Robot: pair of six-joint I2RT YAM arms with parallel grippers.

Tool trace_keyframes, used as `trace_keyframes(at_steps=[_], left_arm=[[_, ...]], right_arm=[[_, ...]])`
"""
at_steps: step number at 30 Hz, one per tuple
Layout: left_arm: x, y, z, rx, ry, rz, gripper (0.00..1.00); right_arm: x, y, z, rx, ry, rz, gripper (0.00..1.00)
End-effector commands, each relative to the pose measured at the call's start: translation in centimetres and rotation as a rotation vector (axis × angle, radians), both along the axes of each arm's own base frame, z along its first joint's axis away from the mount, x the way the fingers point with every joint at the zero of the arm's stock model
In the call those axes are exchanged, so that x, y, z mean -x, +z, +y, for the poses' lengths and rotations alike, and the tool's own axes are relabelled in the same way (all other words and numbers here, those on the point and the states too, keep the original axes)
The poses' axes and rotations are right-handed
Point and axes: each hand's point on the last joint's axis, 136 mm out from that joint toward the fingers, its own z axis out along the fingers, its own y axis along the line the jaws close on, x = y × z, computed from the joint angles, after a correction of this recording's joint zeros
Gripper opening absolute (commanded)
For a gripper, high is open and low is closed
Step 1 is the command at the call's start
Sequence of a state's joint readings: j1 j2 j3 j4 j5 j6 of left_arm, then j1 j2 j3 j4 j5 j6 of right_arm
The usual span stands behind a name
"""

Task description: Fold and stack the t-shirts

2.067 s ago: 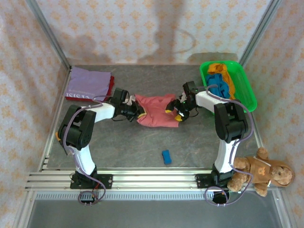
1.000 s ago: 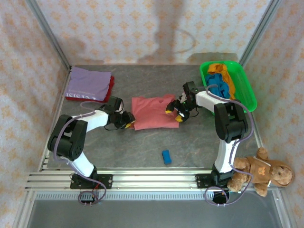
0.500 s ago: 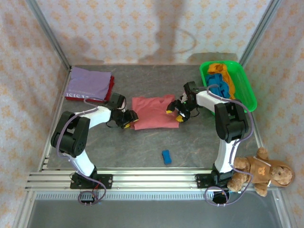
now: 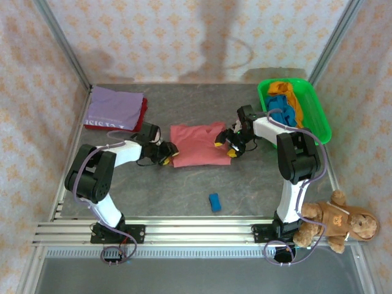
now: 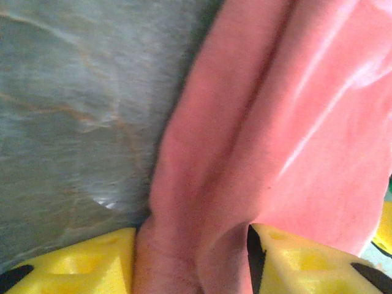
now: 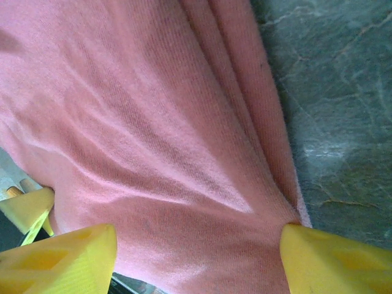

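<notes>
A salmon-pink t-shirt (image 4: 195, 146) lies flat in the middle of the table, also seen in the wrist views (image 5: 275, 122) (image 6: 153, 122). My left gripper (image 4: 166, 153) (image 5: 191, 245) is at its left edge, jaws open around a raised fold, with a dark gap beside the right finger (image 5: 288, 257). My right gripper (image 4: 225, 146) (image 6: 199, 236) stands open and wide at the shirt's right edge, its fingertips resting on the cloth. A folded lilac t-shirt (image 4: 113, 107) lies on a dark red one (image 4: 142, 113) at the back left. Blue (image 4: 280, 109) and orange (image 4: 283, 89) t-shirts fill the basket.
The green basket (image 4: 318, 110) stands at the back right, just behind the right arm. A small blue block (image 4: 214, 202) lies on the grey table (image 4: 257, 184) in front of the shirt. A brown teddy bear (image 4: 334, 220) sits at the near right corner.
The shirt's bunched left side was drawn out flat to the left. Since then the left gripper has edged right to the shirt's edge and its jaws have widened. The right gripper has stayed put.
</notes>
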State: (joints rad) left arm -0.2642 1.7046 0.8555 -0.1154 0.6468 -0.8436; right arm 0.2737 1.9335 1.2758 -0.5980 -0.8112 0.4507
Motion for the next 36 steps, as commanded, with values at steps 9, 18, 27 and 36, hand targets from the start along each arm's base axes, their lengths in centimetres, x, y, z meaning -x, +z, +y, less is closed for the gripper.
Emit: trace_keyframes(at_steps=[9,18,27,36], left_arm=[[-1.6,1.1,-3.4,-0.035,-0.197,-0.058,0.57],[-1.9,0.5,-3.5,-0.124,-0.251,-0.051,0.58],[-1.6,-1.2,-3.6,-0.212,-0.272,-0.025,0.31],[-2.1,-1.0,-2.6,-0.341,-0.353,-0.017,0.00]], right_arm=[[0.4,-0.2,-0.8,0.029,-0.004,0.013,0.71],[0.2,-0.4,-0.6,0.022,-0.004,0.017,0.71],[0.2,-0.8,-0.5,0.018,-0.002,0.022,0.71],[-0.2,2.4,-1.0,-0.004,-0.021,-0.044,0.75]])
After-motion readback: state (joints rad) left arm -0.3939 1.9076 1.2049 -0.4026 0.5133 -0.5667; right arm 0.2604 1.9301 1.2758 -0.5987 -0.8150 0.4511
